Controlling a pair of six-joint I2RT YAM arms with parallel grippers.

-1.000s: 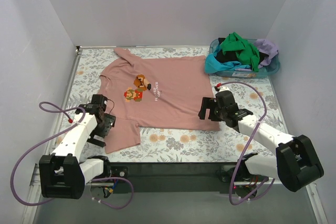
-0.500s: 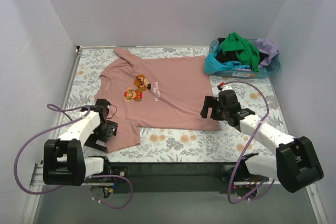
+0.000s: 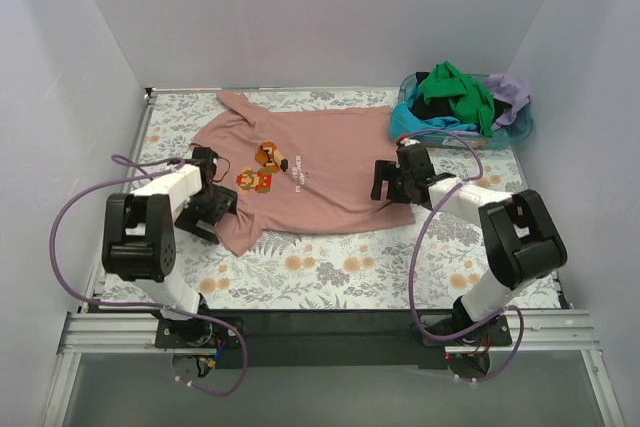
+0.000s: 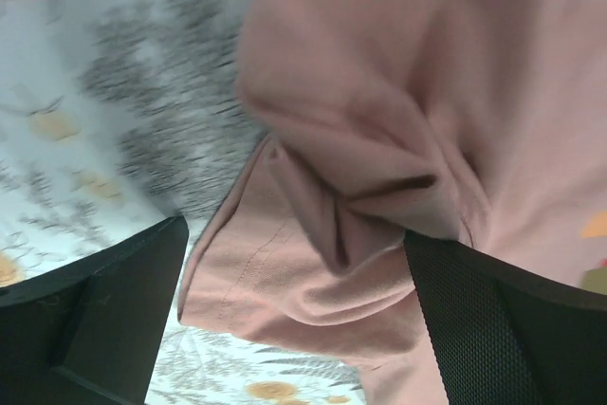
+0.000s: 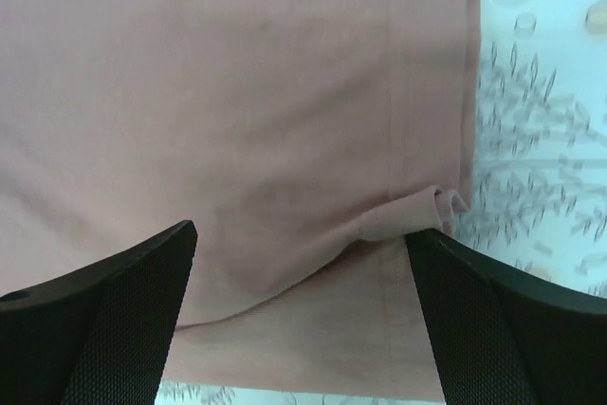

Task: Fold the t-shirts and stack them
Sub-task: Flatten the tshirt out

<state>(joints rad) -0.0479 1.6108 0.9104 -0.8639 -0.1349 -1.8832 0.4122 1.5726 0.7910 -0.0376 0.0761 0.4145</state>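
The dusty pink t-shirt [image 3: 310, 162] with a cartoon print lies spread on the floral table cover. My left gripper [image 3: 212, 209] sits over its near left part; in the left wrist view my gripper [image 4: 294, 234] is open, with a bunched sleeve fold [image 4: 360, 215] between the fingers. My right gripper [image 3: 387, 183] is over the near right hem; in the right wrist view my gripper [image 5: 300, 234] is open over the cloth, and a small raised fold of hem [image 5: 432, 211] touches the right finger. Green [image 3: 462, 92], black [image 3: 436, 107], turquoise [image 3: 405, 123] and lilac [image 3: 512, 92] shirts are piled in the basket.
The blue plastic basket [image 3: 522, 133] stands at the far right corner. White walls close in the left, back and right sides. The floral cover [image 3: 340, 267] shows bare between the shirt and the near table edge.
Both grippers have moved away from the near edge, farther onto the shirt. The shirt's near edge and left sleeve have shifted with them and bunched up.
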